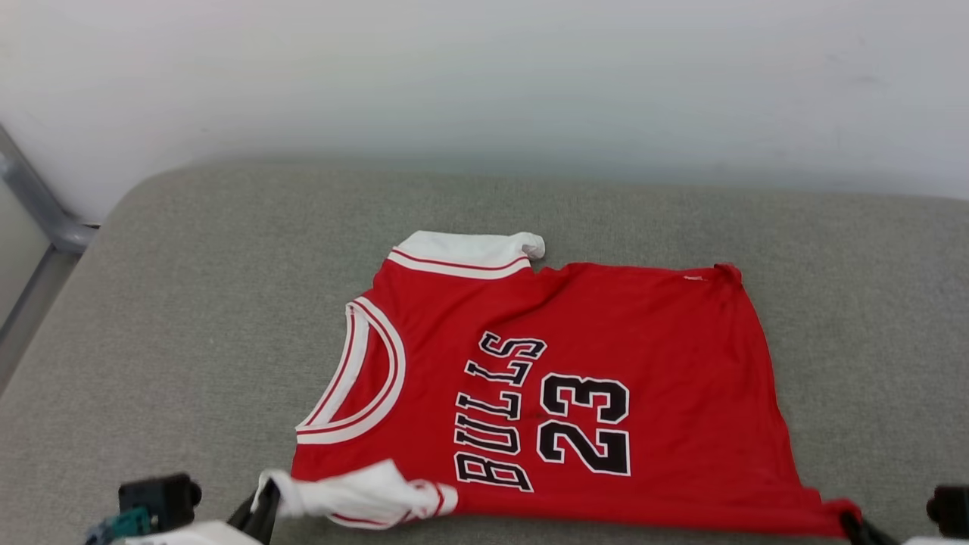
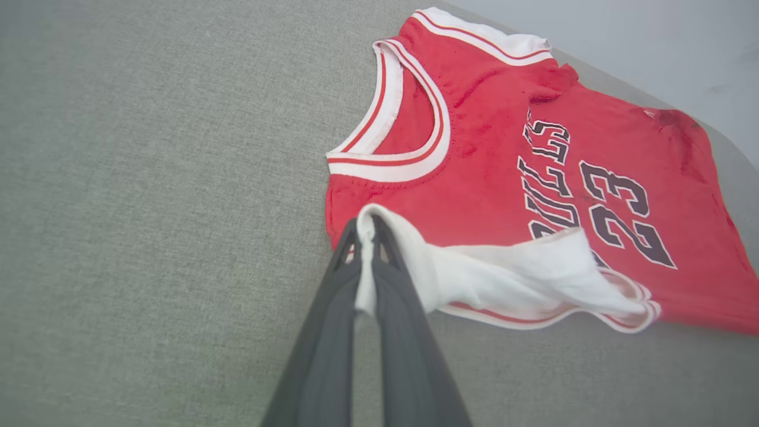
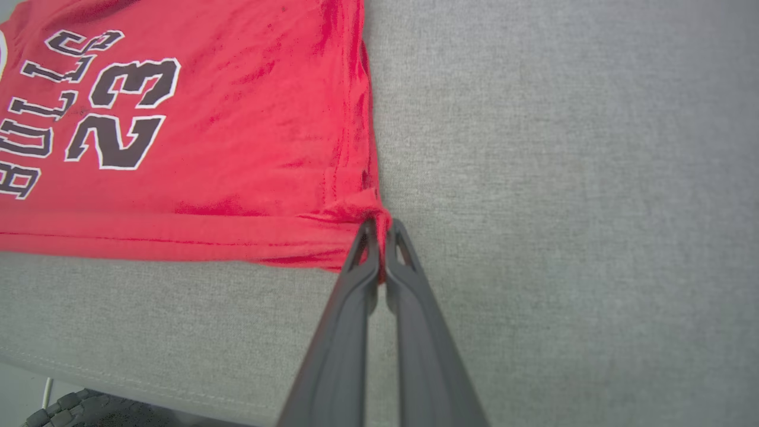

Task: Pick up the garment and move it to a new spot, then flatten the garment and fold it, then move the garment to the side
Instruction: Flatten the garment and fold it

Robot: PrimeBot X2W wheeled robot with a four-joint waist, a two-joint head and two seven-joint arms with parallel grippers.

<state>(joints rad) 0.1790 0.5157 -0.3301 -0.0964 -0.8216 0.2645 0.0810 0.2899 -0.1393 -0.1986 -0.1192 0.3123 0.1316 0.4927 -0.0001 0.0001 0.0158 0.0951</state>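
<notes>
Overhead, in the head view, the garment (image 1: 651, 356) lies flat on a grey cushion (image 1: 189, 303). Its collar (image 1: 363, 378) points to the robot's left and its hem to the right, with the print "BULLS 23" face up. The left gripper (image 1: 265, 503) meets the near left edge and the right gripper (image 1: 849, 521) the near right corner. A pale wall (image 1: 484, 76) stands behind the cushion.

Left wrist view: the two dark fingers are clenched on the white sleeve (image 2: 504, 273). Its cloth is pinched between the tips, and the sleeve lies across the red front.

Right wrist view: the jaws are clamped on the near hem corner (image 3: 370, 216), with red cloth showing between the tips. The rest of the garment spreads to that view's left.
</notes>
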